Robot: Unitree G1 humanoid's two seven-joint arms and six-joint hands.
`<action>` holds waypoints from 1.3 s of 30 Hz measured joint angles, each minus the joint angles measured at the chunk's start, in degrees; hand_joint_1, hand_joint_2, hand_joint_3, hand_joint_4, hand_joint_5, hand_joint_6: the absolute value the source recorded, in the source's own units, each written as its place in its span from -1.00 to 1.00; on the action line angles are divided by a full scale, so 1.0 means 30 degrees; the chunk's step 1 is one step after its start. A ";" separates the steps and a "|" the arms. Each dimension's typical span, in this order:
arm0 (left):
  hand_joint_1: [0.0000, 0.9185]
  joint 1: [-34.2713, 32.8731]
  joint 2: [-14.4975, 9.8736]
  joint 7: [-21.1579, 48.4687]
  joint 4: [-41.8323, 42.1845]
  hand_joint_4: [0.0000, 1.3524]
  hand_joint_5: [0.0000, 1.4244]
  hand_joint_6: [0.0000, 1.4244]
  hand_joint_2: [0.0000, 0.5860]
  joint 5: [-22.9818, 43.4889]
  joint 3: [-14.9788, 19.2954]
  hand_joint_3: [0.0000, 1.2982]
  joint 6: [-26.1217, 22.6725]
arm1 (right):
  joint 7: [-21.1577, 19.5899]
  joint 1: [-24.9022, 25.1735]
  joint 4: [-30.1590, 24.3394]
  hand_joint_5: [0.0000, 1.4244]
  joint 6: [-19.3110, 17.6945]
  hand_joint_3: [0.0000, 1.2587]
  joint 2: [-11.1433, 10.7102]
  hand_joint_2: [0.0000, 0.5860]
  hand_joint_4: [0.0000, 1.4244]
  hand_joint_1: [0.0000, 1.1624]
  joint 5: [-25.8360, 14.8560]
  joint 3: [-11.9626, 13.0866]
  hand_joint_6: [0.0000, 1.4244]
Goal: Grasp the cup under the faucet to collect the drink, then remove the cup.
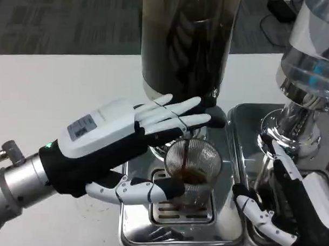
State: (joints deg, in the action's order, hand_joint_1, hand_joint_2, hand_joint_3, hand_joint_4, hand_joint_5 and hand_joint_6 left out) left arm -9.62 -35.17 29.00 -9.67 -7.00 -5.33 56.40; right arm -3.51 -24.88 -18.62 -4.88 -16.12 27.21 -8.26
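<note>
Left arm: silver forearm [13,185] enters from the lower left edge and lies low over the white table [57,92].
Left hand: the left hand [117,148] reaches across to the cup from the left. Thumb lies against the cup's near side, the other fingers [172,120] stretch past its far side. The cup sits between them; the hand is open and does not grip it.
Cup: the clear ribbed cup [194,168] stands upright on the left drip tray, below the dark dispenser. A thin dark stream falls into it, and dark liquid covers the bottom.
Left drip tray: metal tray [144,233] with a slotted grate, directly under the cup.
Dark dispenser: tall transparent tank [186,43] of dark drink, standing behind the cup at top centre. The faucet itself is hidden by the fingers.
Right drip tray: second metal tray [243,126], just beside the first.
Clear dispenser: second dispenser [312,58] with a chrome base, at the right edge.
Right hand: the right hand [283,205] rests over the right drip tray, near the chrome base. Fingers are apart and hold nothing.
</note>
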 measured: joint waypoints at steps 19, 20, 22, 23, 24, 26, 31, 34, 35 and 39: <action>-1.00 0.0312 -0.0065 -0.0250 0.0820 -1.00 -0.87 -0.99 -0.08 -0.0060 -0.0007 -0.78 -0.0864 | 0.2878 0.1758 -0.0525 -1.00 0.2707 -1.00 0.0117 -0.45 -1.00 0.02 0.0105 -0.0319 -1.00; -1.00 0.0322 -0.0077 -0.0259 0.0853 -1.00 -0.87 -0.99 -0.08 -0.0060 -0.0002 -0.78 -0.0914 | 0.2880 0.1929 -0.0454 -1.00 0.2872 -1.00 0.0185 -0.46 -1.00 0.03 0.0109 -0.0407 -1.00; -1.00 0.0361 -0.0080 -0.0269 0.0984 -1.00 -0.87 -0.99 -0.08 -0.0062 0.0002 -0.78 -0.1056 | 0.2880 0.2233 -0.0279 -1.00 0.3146 -1.00 0.0418 -0.45 -1.00 0.04 0.0100 -0.0490 -1.00; -1.00 0.0398 -0.0083 -0.0270 0.1040 -1.00 -0.86 -0.99 -0.08 -0.0067 0.0006 -0.78 -0.1083 | 0.2880 0.2340 -0.0213 -1.00 0.3251 -1.00 0.0535 -0.47 -1.00 0.06 0.0093 -0.0515 -1.00; -1.00 0.0461 -0.0083 -0.0284 0.1131 -1.00 -0.86 -0.99 -0.08 -0.0068 0.0008 -0.78 -0.1136 | 0.2880 0.2509 -0.0062 -1.00 0.3397 -1.00 0.0665 -0.47 -1.00 0.07 0.0084 -0.0551 -1.00; -1.00 0.0570 -0.0084 -0.0371 0.1212 -1.00 -0.86 -0.99 -0.08 -0.0068 0.0030 -0.78 -0.1193 | 0.2911 0.2662 0.0067 -1.00 0.3469 -1.00 0.0682 -0.47 -1.00 0.07 0.0076 -0.0580 -1.00; -1.00 0.0766 -0.0092 -0.0568 0.1443 -1.00 -0.85 -0.99 -0.08 -0.0104 0.0049 -0.77 -0.1386 | 0.2942 0.3086 0.0424 -1.00 0.3525 -1.00 0.0686 -0.47 -1.00 0.08 -0.0028 -0.0642 -1.00; -1.00 0.0810 -0.0174 -0.0579 0.1544 -1.00 -0.85 -0.99 -0.08 -0.0105 0.0053 -0.76 -0.1470 | 0.2945 0.3382 0.0815 -1.00 0.3523 -1.00 0.0701 -0.46 -1.00 0.09 -0.0259 -0.0646 -1.00; -1.00 0.0818 -0.0189 -0.0581 0.1568 -1.00 -0.85 -0.99 -0.08 -0.0106 0.0054 -0.76 -0.1490 | 0.2953 0.3406 0.0834 -1.00 0.3523 -1.00 0.0705 -0.46 -1.00 0.09 -0.0315 -0.0657 -1.00; -1.00 0.0842 -0.0237 -0.0586 0.1646 -1.00 -0.85 -0.99 -0.07 -0.0105 0.0084 -0.76 -0.1541 | 0.3076 0.3434 0.0840 -1.00 0.3516 -1.00 0.0694 -0.46 -1.00 0.09 -0.0559 -0.0852 -1.00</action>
State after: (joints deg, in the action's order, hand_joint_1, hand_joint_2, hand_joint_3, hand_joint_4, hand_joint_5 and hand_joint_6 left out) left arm -7.09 -35.88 27.25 -4.73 -7.32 -5.07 51.78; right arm 5.72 -14.58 -16.10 5.67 -14.04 25.53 -10.81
